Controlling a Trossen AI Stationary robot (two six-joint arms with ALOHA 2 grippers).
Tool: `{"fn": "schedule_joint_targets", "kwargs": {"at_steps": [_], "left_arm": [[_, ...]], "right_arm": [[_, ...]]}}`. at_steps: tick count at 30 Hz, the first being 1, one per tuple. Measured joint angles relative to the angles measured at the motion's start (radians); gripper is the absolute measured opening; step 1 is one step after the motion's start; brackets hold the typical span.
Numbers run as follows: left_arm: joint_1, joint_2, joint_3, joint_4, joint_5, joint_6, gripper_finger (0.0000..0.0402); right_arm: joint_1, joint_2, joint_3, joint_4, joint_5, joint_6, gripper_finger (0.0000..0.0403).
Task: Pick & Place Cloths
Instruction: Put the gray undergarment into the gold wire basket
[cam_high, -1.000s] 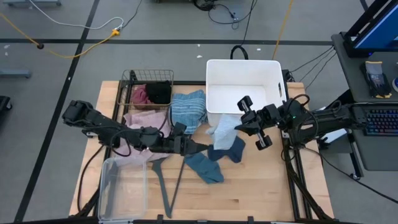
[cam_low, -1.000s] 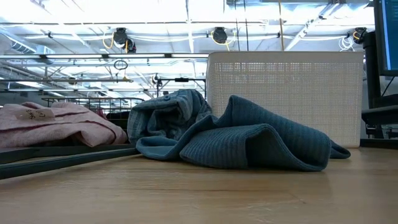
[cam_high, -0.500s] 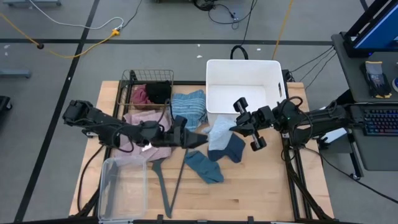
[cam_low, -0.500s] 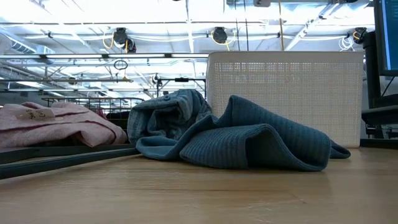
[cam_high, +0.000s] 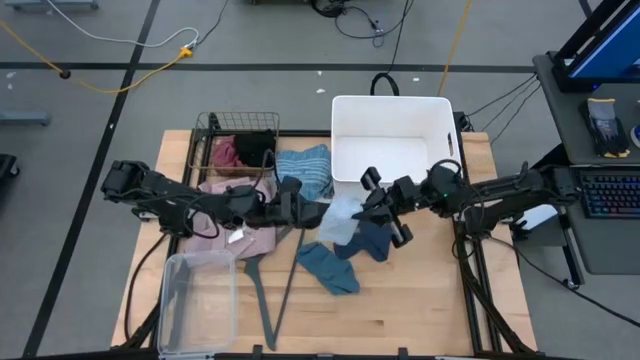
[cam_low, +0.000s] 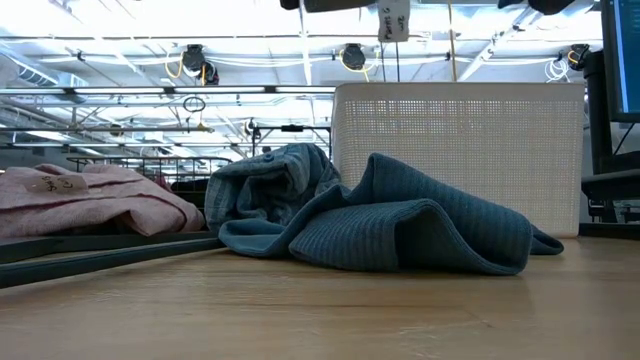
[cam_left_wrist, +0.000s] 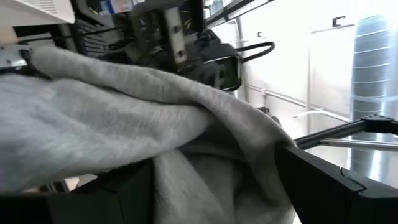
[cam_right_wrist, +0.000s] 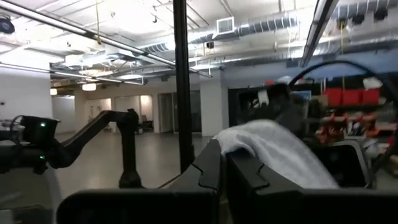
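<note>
Overhead, the pale grey-blue cloth (cam_high: 342, 216) is hanging stretched between the two arms just in front of the white bin (cam_high: 391, 112), above the navy piece (cam_high: 371, 240) and teal piece (cam_high: 327, 268) lying on the surface (cam_high: 420, 310); the right end effector (cam_high: 372, 210) is pinching one edge with its fingers fully closed, while the left end effector (cam_high: 312, 214) is sitting at the other edge with its fingers spread wide, so I judge that only the right one is really gripping. The pink checked shirt (cam_high: 232, 240) is lying under the left arm, the blue striped towel (cam_high: 305, 170) beside the wire basket (cam_high: 238, 136) holding maroon and black pieces. Down low, the teal piece (cam_low: 400, 230) is filling the middle, the bin's wall behind it, and the arms are barely entering at the top edge. Through the left wrist camera, grey fabric (cam_left_wrist: 124, 124) is draping across the open fingers (cam_left_wrist: 336, 180). Through the right wrist camera, a fold of cloth (cam_right_wrist: 273, 149) is bunching past the closed fingers (cam_right_wrist: 211, 171). The thin pinch could be slipping, or the cloth catching on the bin's rim. Contact points are being hidden by fabric
</note>
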Motion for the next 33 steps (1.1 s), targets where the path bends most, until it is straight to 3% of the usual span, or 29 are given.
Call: {"fn": "schedule_joint_targets", "kwargs": {"at_steps": [13,21,33], "left_arm": [[0.028,-0.001,0.000,0.015,0.039,0.026,0.0305],[0.028,-0.001,0.000,-0.010,0.064,0.022,0.0302],[0.028,-0.001,0.000,-0.112,0.088,0.026,0.0224]], "right_arm": [[0.029,0.009,0.000,-0.194,0.000,0.079,0.0000],[0.027,0.009,0.000,-0.214,-0.001,0.079,0.0000],[0.027,0.009,0.000,-0.238,0.001,0.080,0.0000]]}}
